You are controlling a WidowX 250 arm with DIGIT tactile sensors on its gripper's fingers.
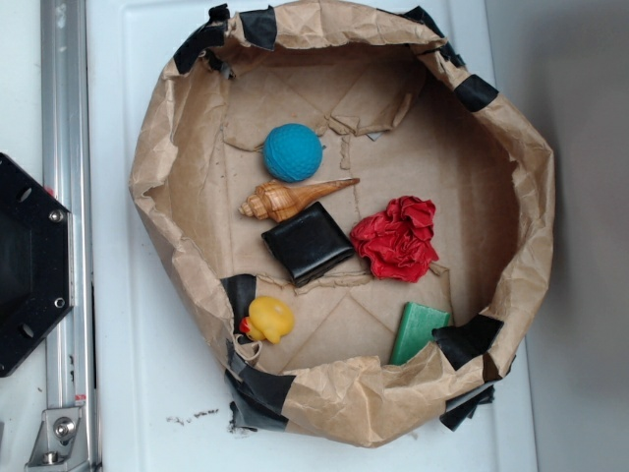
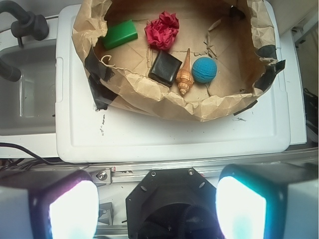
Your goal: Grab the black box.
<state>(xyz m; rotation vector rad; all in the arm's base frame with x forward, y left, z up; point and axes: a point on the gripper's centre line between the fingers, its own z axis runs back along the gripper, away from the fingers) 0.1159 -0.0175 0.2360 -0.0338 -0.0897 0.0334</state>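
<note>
In the middle of the brown paper bowl (image 1: 511, 246) I see the black box (image 1: 308, 243) lying flat, the seashell (image 1: 292, 200) touching it at 12 o'clock, the teal ball (image 1: 293, 152) beyond that, and crumpled red paper (image 1: 398, 237) just beside it at 3 o'clock. My gripper (image 2: 157, 209) hangs well back from the bowl, fingers (image 2: 70, 209) spread wide, holding nothing.

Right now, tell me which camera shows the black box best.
The exterior view: the black box lies near its centre, seen from above, whole outline clear between the shell and red paper. The wrist view shows it smaller and farther off, but unobstructed.
</note>
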